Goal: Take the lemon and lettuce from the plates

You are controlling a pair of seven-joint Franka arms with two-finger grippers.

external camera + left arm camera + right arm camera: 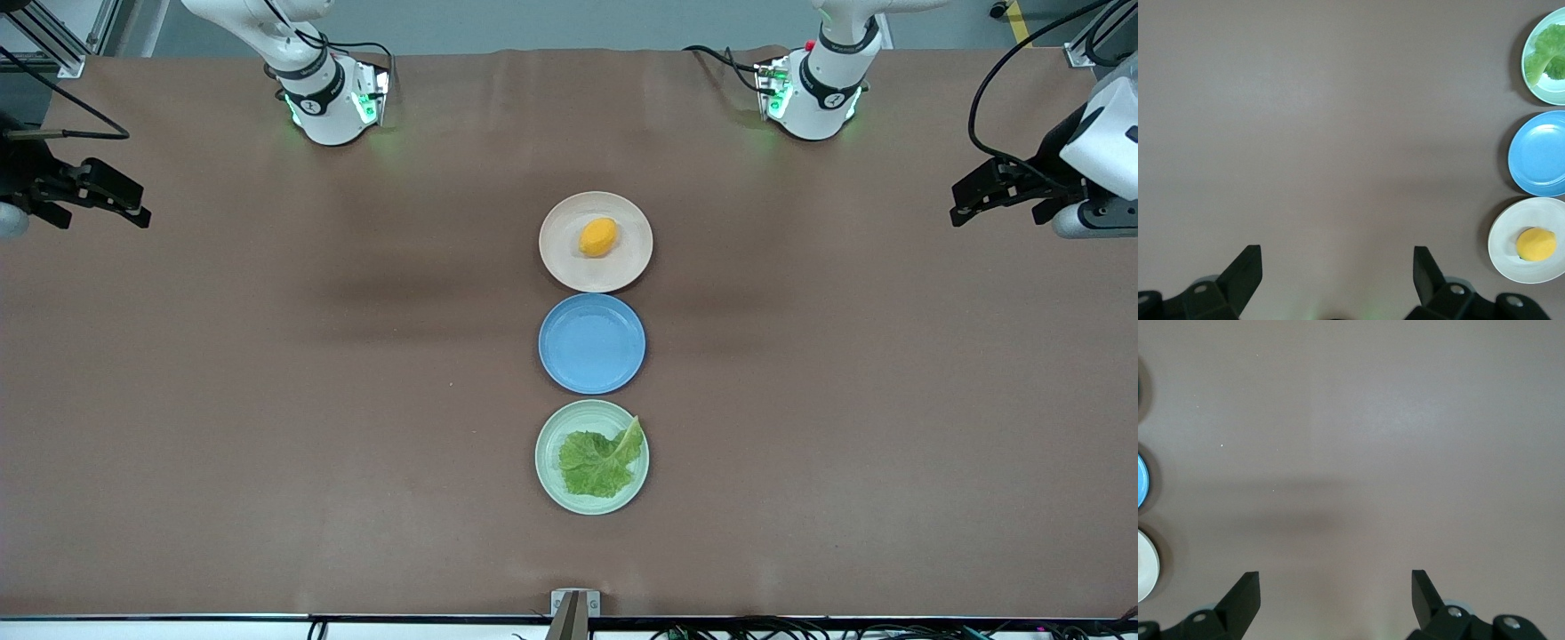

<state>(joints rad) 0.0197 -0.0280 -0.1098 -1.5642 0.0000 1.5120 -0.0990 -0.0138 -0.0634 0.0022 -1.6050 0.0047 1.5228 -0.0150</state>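
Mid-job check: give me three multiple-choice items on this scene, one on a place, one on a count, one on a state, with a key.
1. Where is the lemon?
A. on the beige plate
B. on the blue plate
C. on the bare table

2. How many plates stand in the row?
A. two
B. three
C. four

3. What state are the left gripper and right gripper in?
A. both open, holding nothing
B. left shut on the lettuce
C. right shut on the lemon

Key: 1 A, the lemon sits on the beige plate nearest the bases. 2 B, beige, blue and green plate. 3 A, both wrist views show spread fingers over bare table, each arm waiting at its own end.
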